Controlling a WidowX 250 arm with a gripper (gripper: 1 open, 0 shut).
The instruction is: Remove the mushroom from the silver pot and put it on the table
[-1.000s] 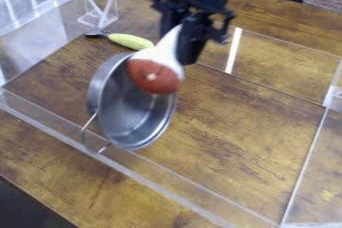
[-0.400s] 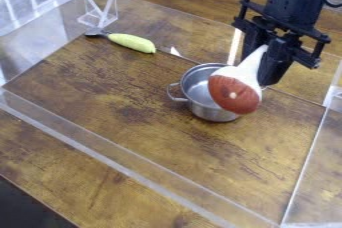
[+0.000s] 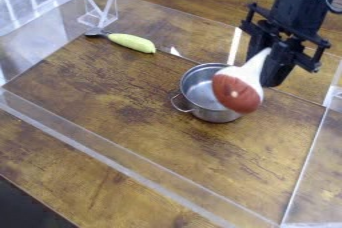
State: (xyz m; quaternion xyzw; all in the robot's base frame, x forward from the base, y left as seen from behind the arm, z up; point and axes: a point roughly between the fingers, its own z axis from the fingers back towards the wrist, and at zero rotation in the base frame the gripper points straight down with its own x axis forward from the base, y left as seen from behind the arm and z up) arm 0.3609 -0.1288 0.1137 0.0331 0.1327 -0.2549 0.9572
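The black gripper (image 3: 275, 62) hangs at the upper right, shut on the cream stem of the mushroom (image 3: 239, 93). The mushroom tilts down to the left, and its reddish-brown cap is over the right rim of the silver pot (image 3: 203, 94), just above it. The pot stands upright on the dark wood table (image 3: 107, 92), right of centre. Nothing else shows inside it.
A yellow-green banana-like object (image 3: 131, 42) lies at the back left, with a clear plastic stand (image 3: 96, 14) behind it. Clear acrylic walls (image 3: 160, 177) run along the table's front, right and back edges.
A second ago the gripper held the mushroom over the pot at centre left, with the pot tilted. Both now sit further right, the pot flat. In the last half second the gripper barely shifted.
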